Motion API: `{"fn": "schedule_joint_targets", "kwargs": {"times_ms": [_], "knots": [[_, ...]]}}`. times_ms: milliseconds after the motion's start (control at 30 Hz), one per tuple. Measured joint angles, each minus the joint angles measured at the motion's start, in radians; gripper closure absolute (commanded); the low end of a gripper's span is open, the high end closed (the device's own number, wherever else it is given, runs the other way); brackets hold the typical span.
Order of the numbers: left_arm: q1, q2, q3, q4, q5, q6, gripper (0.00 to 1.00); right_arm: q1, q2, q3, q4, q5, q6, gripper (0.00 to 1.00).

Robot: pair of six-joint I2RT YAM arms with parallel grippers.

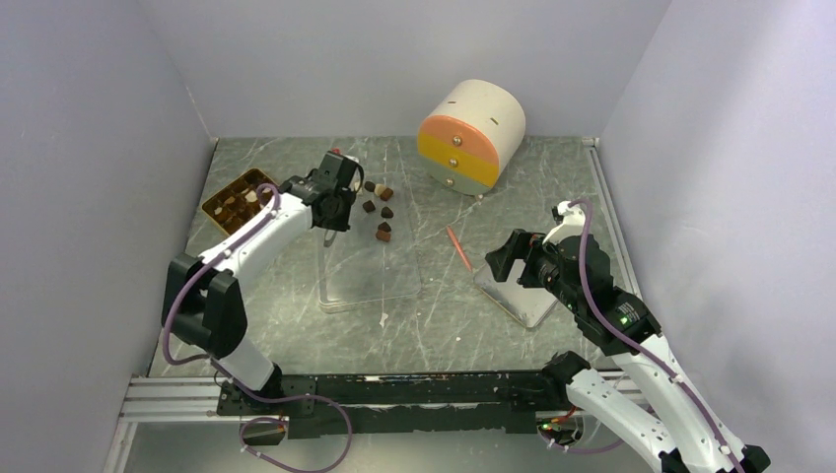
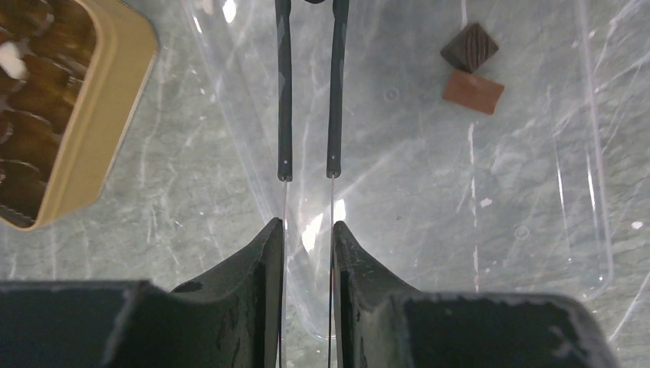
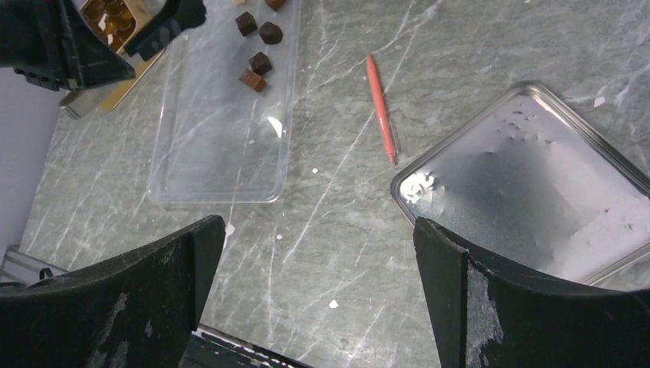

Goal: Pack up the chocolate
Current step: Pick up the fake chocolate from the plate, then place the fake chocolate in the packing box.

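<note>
– Pale lilac-grey walls box in a grey-green marbled counter [image 1: 444, 335], veined and scuffed with white scratches. What sits on it?
– At 10 o'clock in the top view, a golden-brown compartmented tray [image 2: 100, 130] with rounded corners, dark and cream pieces in its cells. Between 12 and 1 o'clock a white drum [image 1: 483, 108] lies on its side, its flat face banded orange, yellow and pale grey-green.
– And the loose chocolate [image 1: 383, 233]?
– A small cluster just past the middle, toward 11 o'clock, on the far end of a shallow clear plastic tray [image 1: 375, 281]. Mostly squat cubes, so hardly any long axis. The left wrist view shows a dark one with a ridged top, turned corner-on like a diamond, just beside a flatter mid-brown block whose longer side runs roughly 9 to 3.
– The left hand [image 1: 333, 222]?
– Above the clear tray, black fingers only a narrow slit apart, thin black-tipped tongs held between them, those two pieces at its 1 o'clock.
– The right hand [image 3: 318, 224]?
– Spread wide and empty over bare counter. At its 3 o'clock lies a shallow silvery tin [image 3: 536, 176], rounded corners, raised rim, matt inside; at 12 o'clock a thin orange-red stick [image 3: 381, 107] lying about 11 to 5
</note>
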Motion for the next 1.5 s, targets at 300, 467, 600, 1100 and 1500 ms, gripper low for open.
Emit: {"fn": "schedule_joint_targets", "kwargs": {"times_ms": [300, 467, 600, 1100, 1500], "knots": [[0.158, -0.097, 0.021, -0.014, -0.026, 0.000, 0.79, 0.000, -0.014, -0.012, 0.004, -0.019, 0.000, 0.01], [0.325, -0.186, -0.017, -0.013, -0.023, -0.008, 0.78, 0.000, -0.024, -0.035, 0.026, -0.044, 0.000, 0.01], [0.448, -0.248, -0.062, 0.002, -0.023, -0.023, 0.78, 0.000, -0.021, -0.055, 0.034, -0.071, 0.000, 0.01], [0.624, -0.268, -0.177, -0.014, 0.031, -0.040, 0.79, 0.000, 0.006, -0.064, 0.075, -0.105, -0.032, 0.00], [0.654, -0.248, -0.215, -0.003, 0.029, -0.037, 0.76, 0.006, 0.009, -0.066, 0.079, -0.104, -0.045, 0.00]]}}
